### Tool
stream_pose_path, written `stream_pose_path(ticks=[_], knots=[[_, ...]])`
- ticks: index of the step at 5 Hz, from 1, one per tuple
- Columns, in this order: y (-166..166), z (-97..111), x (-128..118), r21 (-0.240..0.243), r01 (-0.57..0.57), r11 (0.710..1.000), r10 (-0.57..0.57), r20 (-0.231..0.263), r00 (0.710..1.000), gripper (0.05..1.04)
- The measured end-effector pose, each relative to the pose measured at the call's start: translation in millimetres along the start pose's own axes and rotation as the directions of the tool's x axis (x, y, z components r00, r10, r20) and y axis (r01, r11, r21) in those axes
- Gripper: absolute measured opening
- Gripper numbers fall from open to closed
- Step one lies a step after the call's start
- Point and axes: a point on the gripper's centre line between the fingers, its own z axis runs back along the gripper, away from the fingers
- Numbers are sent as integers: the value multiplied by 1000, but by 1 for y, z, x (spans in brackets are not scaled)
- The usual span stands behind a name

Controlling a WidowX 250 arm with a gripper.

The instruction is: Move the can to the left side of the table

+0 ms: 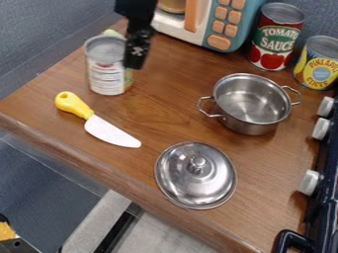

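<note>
In the camera view, the white-labelled can [105, 73] stood upright near the left part of the wooden counter [168, 111], beyond the yellow-handled knife [111, 132]. The black gripper [136, 60] hung over its right edge; whether it was released or clenched, I couldn't tell. The steel pot [247, 116] sat farther right, with the round lid [196, 173] nearer the front edge.
</note>
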Motion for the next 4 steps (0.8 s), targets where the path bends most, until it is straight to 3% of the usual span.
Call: stream_pose_path(ticks=[1,2,3,4], knots=[[3,-3,30,21,-59,998,58,20,998,999],[7,-15,62,77,-149,986,146,44,988,999],[8,-11,67,84,-158,984,155,33,987,999],[2,-1,56,52,-137,989,140,-67,988,999]])
